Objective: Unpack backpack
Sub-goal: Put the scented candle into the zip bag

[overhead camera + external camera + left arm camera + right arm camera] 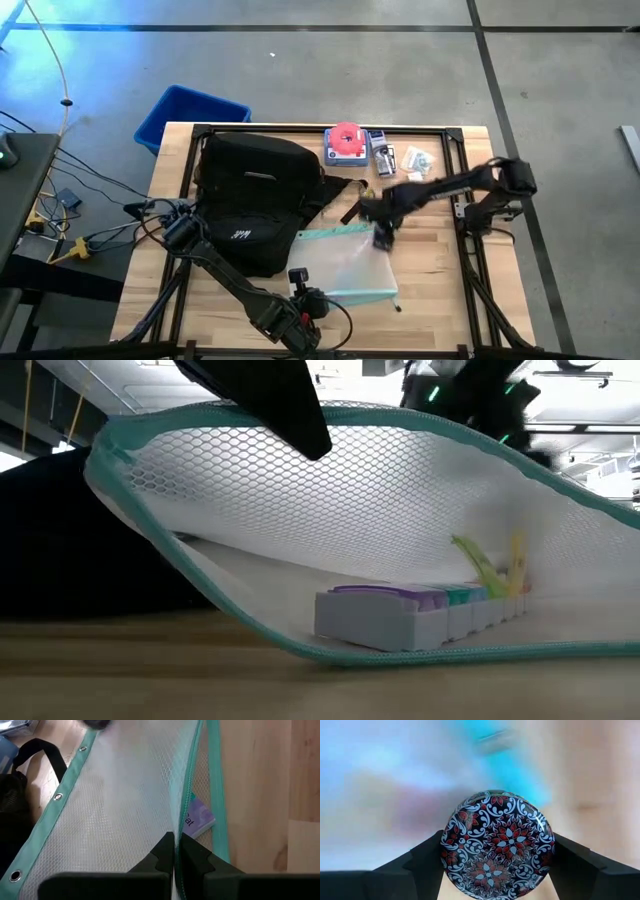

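The black backpack [250, 195] lies on the table's left half. Beside it a clear mesh pouch with teal edging [345, 262] rests on the wood; a pill organizer [420, 615] sits inside it. My left gripper [175, 844] is at the pouch's near edge [322, 298], shut on its teal rim. My right gripper [497, 857] is over the pouch's far right corner [382, 238], shut on a round disc with a red, white and black flower pattern [497, 840]. My left gripper pinches the pouch's teal zipper edge [186, 827] between its two fingers, along the rim of the opening. The upper mesh layer [330, 470] is raised off the lower one, so the pouch gapes; its lower side lies on the table. My right gripper pinches the patterned disc by opposite sides of its rim [447, 845], one finger on each side, with the flat patterned face toward the wrist camera. The disc is lifted clear, above the pouch.
Along the far edge stand a red round item [345, 143] and some small packets [400, 160]. A blue bin [190, 115] sits beyond the table's far left corner. A backpack strap [345, 190] trails onto the wood toward the right arm. Bare wood shows at the right.
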